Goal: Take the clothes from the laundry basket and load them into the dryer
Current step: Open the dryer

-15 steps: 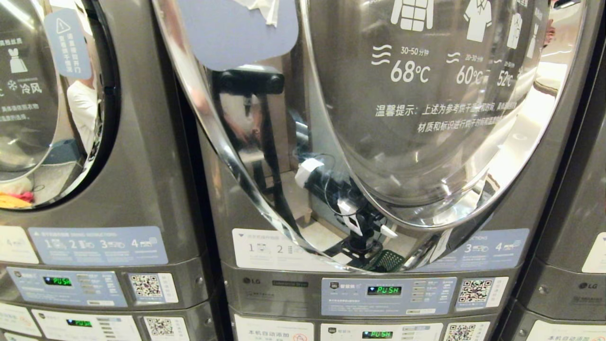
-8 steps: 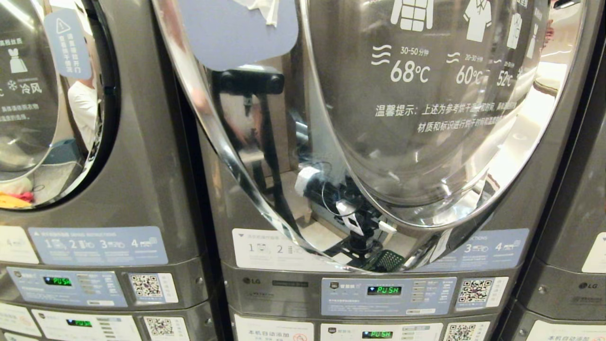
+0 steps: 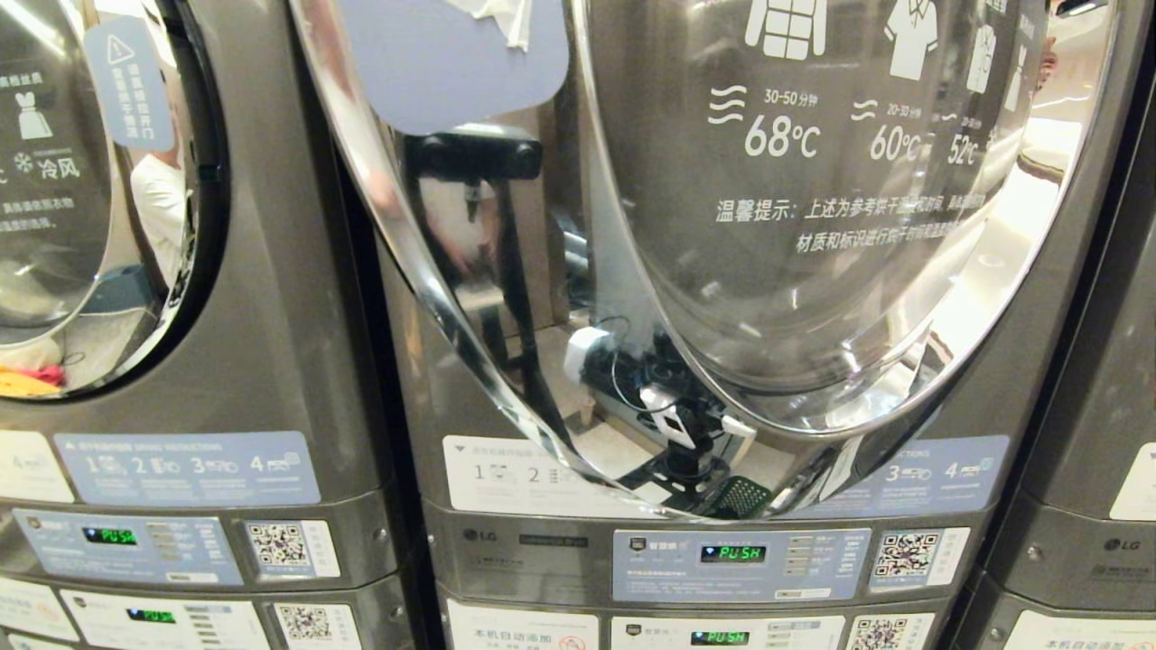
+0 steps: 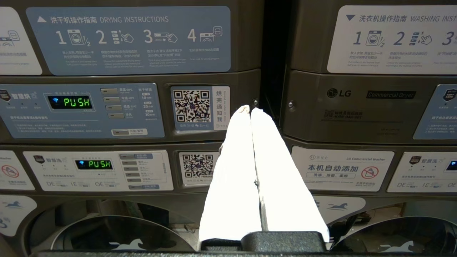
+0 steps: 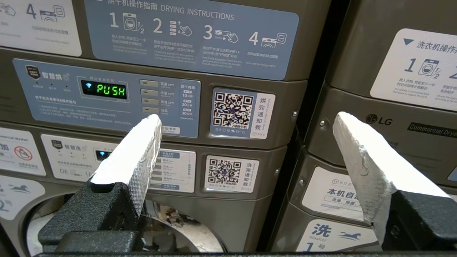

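The middle dryer (image 3: 506, 379) fills the head view, and its round glass door (image 3: 813, 226) with a chrome rim is open. No clothes or laundry basket show directly. A green mesh shape (image 3: 741, 496) is mirrored low in the door rim, beside a mirrored arm. My left gripper (image 4: 250, 110) is shut and empty, its white fingers (image 4: 235, 171) pressed together and pointing at the seam between two machines. My right gripper (image 5: 247, 119) is open and empty, its fingers (image 5: 135, 153) wide apart in front of the dryer's control panel (image 5: 107, 92).
More stacked machines stand to the left (image 3: 181, 271) and right (image 3: 1102, 361). Yellow and pink patches (image 3: 27, 379) show in the left machine's door glass. Washer doors (image 4: 117, 232) (image 5: 178, 228) sit below the lit PUSH panels (image 3: 731, 552).
In the door's reflection the mirrored arm has sunk a little. Nothing else has moved.
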